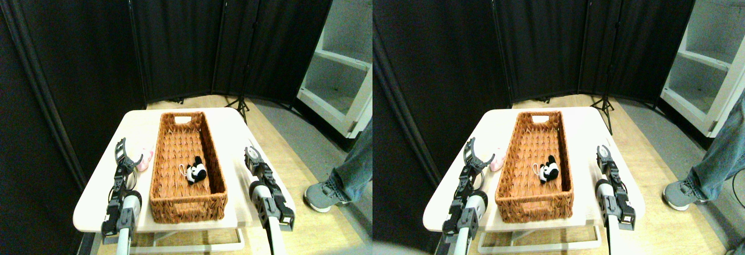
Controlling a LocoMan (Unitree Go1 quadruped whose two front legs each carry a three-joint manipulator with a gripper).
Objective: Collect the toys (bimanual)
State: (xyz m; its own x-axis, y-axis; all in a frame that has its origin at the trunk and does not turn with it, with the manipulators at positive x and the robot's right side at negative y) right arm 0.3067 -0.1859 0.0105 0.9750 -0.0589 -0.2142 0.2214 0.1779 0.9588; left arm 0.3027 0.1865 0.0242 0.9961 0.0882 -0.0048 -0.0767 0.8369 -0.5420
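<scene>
A: How do the claws stand?

B: The left claw [129, 153] is spread wide, with the small pink plush toy [144, 157] just to its right on the white rounded bench [233, 133]. Whether the right claw [251, 152] is spread or pressed together, I cannot tell.

A: And between them?

B: The long brown woven wicker basket [187, 205], with the black-and-white plush panda [197, 170] lying inside.

A: The room?

B: Pale wood floor [317, 232], black folding screen [174, 34] behind, white shelf unit [343, 63] far right, and a round grey object [326, 195] right of the right claw.
</scene>
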